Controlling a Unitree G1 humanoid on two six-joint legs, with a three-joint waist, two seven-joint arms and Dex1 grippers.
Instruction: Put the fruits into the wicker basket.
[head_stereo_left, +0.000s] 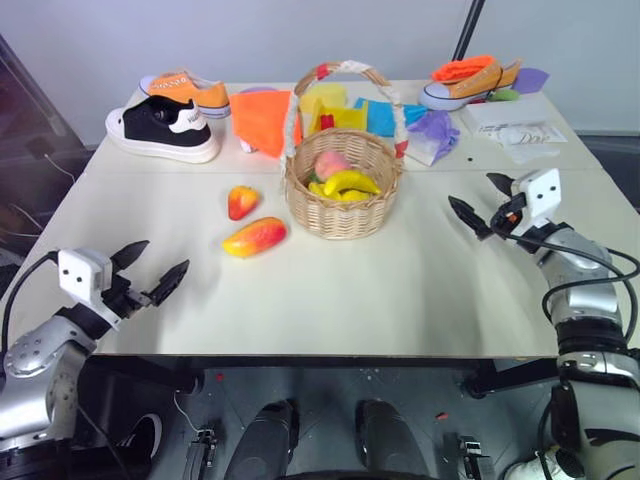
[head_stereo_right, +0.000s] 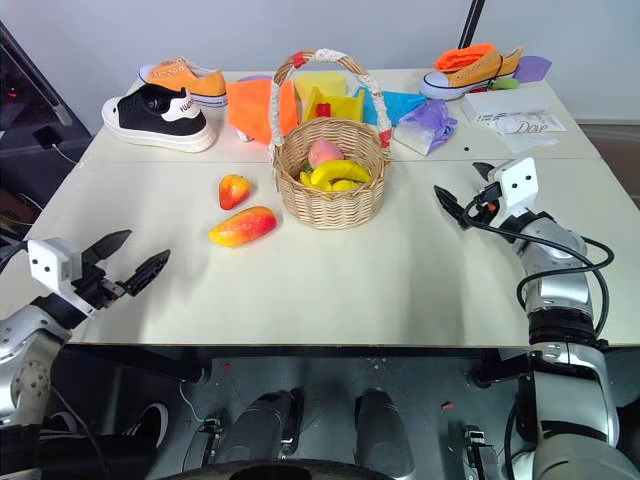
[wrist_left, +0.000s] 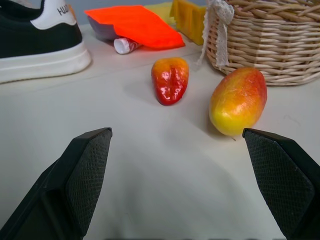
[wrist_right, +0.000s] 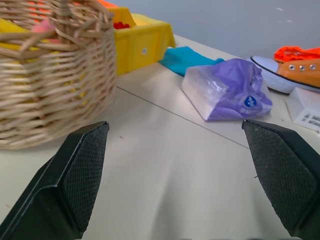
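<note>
Two fruits are outside the basket: the mango (head_stereo_left: 255, 237) lies on the table (head_stereo_left: 400, 290) just left of the wicker basket (head_stereo_left: 343, 190), and the smaller red-orange fruit (head_stereo_left: 241, 202) sits just behind it, also left of the basket. The left gripper (head_stereo_left: 150, 272) hovers near the table's front-left edge, jaws spread wide, empty, aimed toward the mango. The right gripper (head_stereo_left: 480, 205) is right of the basket, wide open too, holding nothing. Best bet is the left arm: reach forward-right, straddle the mango across its narrow width, and close gently since the glossy skin looks slippery, then lift over the rim clear of the handle. The basket already holds a banana-like yellow piece (head_stereo_left: 348, 183) and a pink fruit (head_stereo_left: 331, 163); whatever lies under them is hidden. Clutter behind the basket is partly blocked.
</note>
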